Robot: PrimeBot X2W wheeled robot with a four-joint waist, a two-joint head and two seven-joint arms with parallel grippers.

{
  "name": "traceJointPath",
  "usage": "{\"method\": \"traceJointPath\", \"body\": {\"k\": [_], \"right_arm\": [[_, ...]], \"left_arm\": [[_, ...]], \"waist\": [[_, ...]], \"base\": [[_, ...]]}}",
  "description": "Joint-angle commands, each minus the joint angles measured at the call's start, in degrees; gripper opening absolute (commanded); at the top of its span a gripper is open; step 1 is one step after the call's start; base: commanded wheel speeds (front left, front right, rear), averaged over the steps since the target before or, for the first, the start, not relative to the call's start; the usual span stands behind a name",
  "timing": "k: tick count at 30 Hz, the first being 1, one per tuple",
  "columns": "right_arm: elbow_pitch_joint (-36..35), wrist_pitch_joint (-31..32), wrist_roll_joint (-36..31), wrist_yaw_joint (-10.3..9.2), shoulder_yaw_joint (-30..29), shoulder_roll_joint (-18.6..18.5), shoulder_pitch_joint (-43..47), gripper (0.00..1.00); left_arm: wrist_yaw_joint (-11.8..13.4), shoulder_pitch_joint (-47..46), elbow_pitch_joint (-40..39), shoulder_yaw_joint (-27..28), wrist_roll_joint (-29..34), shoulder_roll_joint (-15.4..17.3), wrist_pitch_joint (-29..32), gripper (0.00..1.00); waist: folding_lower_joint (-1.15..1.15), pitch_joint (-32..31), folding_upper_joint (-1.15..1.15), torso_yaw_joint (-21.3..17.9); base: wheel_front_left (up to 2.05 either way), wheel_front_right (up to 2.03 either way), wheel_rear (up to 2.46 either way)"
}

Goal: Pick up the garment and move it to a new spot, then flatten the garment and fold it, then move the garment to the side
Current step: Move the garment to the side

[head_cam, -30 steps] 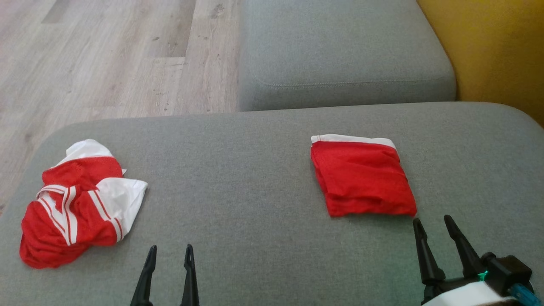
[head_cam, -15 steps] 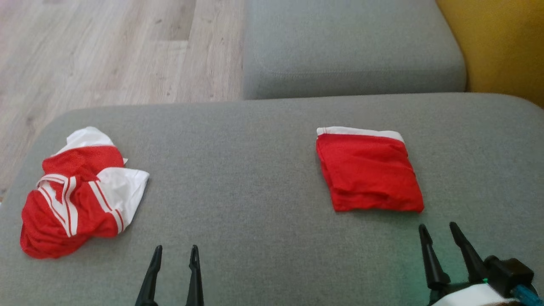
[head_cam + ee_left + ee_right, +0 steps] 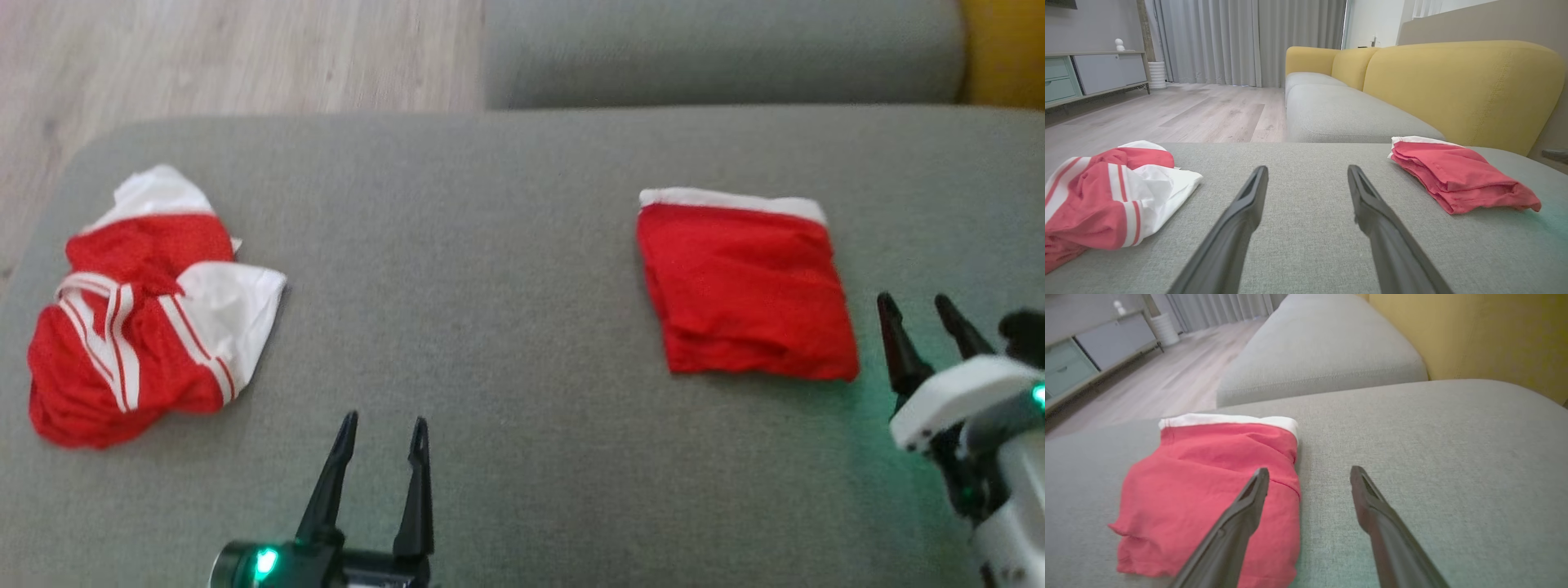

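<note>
on the grey cushion, well off to the left of the left pincer, the crumpled garment lies in a heap, red with white panels and stripes, near the cushion's left edge. the left pincer is released, its two dark fingers spread and pointing across bare fabric with nothing between them; one garment lies clear of it on each side. just left of the right pincer lies the folded garment, a flat red square with a white band along its far edge. the right pincer is also released and grasps nothing. in its wrist view its left finger crosses over the folded garment's near right corner, and whether it touches the cloth i cannot tell. ahead of both pincers a second cushion adjoins the first, with a yellow backrest to its right and wood floor to its left.
</note>
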Motion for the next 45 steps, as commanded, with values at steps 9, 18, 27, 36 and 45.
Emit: {"method": "traceJointPath", "body": {"k": [9,18,27,36,45], "right_arm": [[8.0,6.5,6.0,0.21,9.1,-5.2,-10.4,1.0],[13.1,4.3,11.8,0.21,16.0,-6.1,-14.2,0.0],[12.9,1.8,10.8,0.21,17.5,-15.9,-20.3,0.0],[13.7,2.0,9.2,0.21,13.1,-25.7,-24.8,0.0],[16.5,-0.7,5.7,0.21,6.8,-27.4,-25.8,0.93]], "left_arm": [[0.9,-6.8,-1.4,-0.1,0.1,-0.6,-0.3,1.0],[1.5,-8.0,-1.0,-0.2,0.4,-0.6,-0.3,1.0],[0.6,-10.5,-1.5,0.5,2.0,-0.6,-0.3,1.0],[-1.0,-15.2,-1.4,1.6,4.0,-0.6,-0.3,1.0],[-2.0,-17.5,-0.6,2.3,4.6,-0.6,-0.3,1.0]], "waist": [[-0.01,6.8,0.0,2.8],[-0.01,8.6,0.0,-0.3],[-0.01,14.4,0.0,-6.1],[-0.01,21.9,0.0,-9.1],[-0.01,23.5,0.0,-9.8]], "base": [[0.0,0.0,0.0],[0.0,0.0,0.0],[0.0,0.0,0.0],[0.0,0.0,0.0],[0.0,0.0,0.0]]}}
